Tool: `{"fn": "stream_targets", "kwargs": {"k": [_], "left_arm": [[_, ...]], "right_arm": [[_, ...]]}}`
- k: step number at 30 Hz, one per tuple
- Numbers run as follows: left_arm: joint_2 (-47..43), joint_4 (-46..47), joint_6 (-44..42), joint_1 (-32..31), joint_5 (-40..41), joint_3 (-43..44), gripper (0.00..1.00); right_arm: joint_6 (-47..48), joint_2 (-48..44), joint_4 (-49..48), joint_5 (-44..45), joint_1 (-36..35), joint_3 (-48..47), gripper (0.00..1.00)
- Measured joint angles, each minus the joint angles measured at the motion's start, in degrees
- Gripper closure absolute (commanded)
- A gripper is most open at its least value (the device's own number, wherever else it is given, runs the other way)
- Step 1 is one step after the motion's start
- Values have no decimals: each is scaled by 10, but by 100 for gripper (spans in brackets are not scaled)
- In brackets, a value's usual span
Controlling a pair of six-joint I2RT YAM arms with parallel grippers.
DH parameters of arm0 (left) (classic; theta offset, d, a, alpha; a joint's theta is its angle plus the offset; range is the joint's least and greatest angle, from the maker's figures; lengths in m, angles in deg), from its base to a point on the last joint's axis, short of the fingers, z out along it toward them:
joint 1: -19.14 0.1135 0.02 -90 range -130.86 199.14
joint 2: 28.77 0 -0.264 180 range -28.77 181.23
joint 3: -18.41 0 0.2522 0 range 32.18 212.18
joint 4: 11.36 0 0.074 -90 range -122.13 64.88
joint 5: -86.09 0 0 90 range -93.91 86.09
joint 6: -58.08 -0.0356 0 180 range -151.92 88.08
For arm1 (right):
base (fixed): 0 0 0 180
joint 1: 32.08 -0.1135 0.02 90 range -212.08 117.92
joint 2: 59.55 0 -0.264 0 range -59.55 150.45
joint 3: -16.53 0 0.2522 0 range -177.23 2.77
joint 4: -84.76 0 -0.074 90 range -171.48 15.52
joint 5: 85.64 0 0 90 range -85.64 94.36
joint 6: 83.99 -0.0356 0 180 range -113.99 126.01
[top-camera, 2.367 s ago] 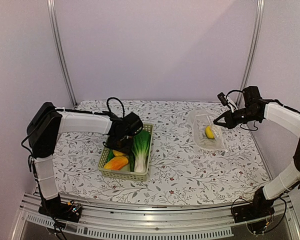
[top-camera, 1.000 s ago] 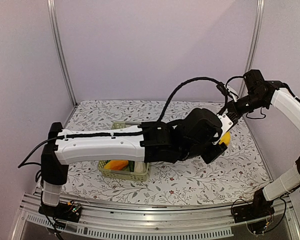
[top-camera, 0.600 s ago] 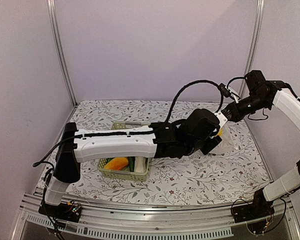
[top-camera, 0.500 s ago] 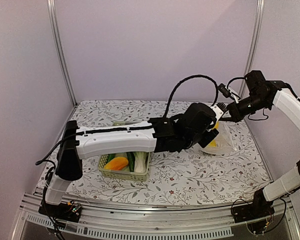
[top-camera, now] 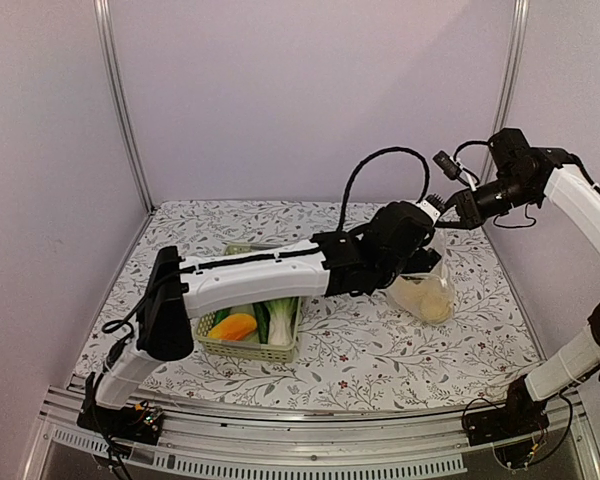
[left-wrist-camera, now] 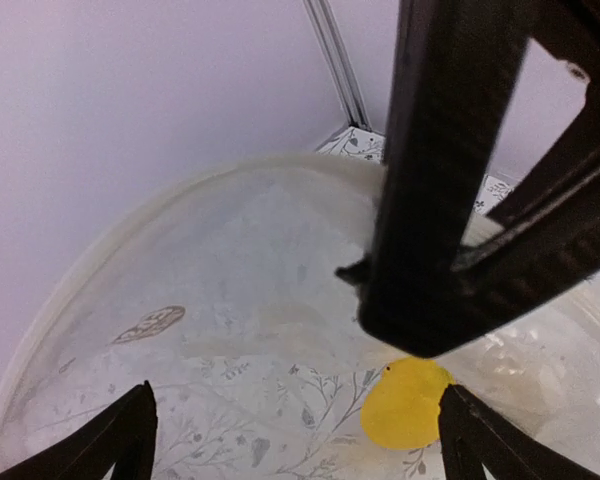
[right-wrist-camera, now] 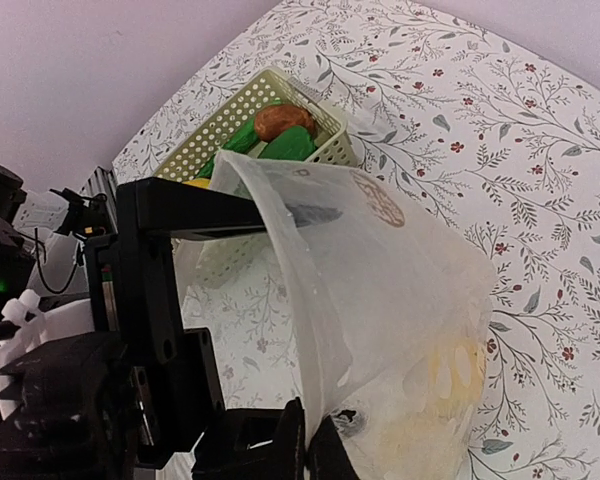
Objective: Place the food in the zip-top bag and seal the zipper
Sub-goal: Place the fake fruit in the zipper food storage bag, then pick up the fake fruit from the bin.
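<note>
We are holding the zip-top bag (top-camera: 420, 292) up by its top edge with our right hand (right-wrist-camera: 308, 440), which is pinching the plastic tight. We are doing this so the bag is hanging like a pouch with its mouth wide open, and food can drop in. Our left hand (left-wrist-camera: 295, 440) is reaching right up to that mouth. Its fingers are spread apart and nothing is between them. We think it is letting go just over the bag. A piece of yellow food (left-wrist-camera: 405, 405) is lying at the bottom of the bag. The orange food (top-camera: 232, 326) and some green pieces are waiting in the green basket (top-camera: 245, 350) on the worktop (top-camera: 360, 350). The zipper (left-wrist-camera: 230, 172) is not closed yet.

A little while ago our right hand was already holding the bag up and our left hand was over the basket. Now the left arm is stretching far across to the right. The right hand is holding the bag higher than half a second ago, so its bottom is sagging.
</note>
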Motion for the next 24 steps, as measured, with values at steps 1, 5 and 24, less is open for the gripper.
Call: {"fn": "stream_targets", "kwargs": {"k": [1, 5, 24], "left_arm": [[-2, 3, 0, 0, 5, -2, 2], [-45, 28, -12, -11, 22, -61, 3], [-300, 42, 124, -69, 59, -325, 11]], "right_arm": [[-1, 5, 0, 0, 0, -3, 100], [-7, 27, -1, 0, 1, -5, 100], [-13, 44, -40, 37, 71, -33, 100]]}}
